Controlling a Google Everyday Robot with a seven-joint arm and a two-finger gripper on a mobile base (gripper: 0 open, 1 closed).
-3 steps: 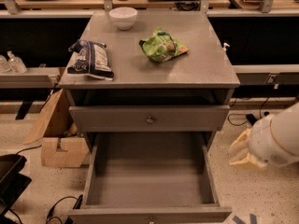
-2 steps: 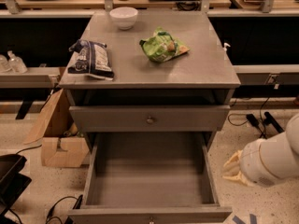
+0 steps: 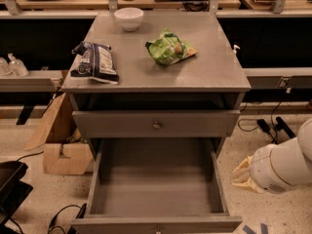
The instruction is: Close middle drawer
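We judge this the approach step: the bench [image 3: 209,74] has the middle drawer [image 3: 156,194] pulled fully out of its lower front, empty. Our claw [image 3: 243,175] hangs low off the bench's right side, near the drawer's right wall but apart from it. Whether it is wide or narrow we cannot tell. Next it must get round to the drawer's front panel and push it toward the bench

Dimly lit — end effector [image 3: 242,175] perhaps lower-right.

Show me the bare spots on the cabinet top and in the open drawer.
Cabinet top: bare along the front strip and right of the green bag; tighter back left, around the white bowl and dark bag. The middle drawer holds nothing. The gripper hangs right of it.
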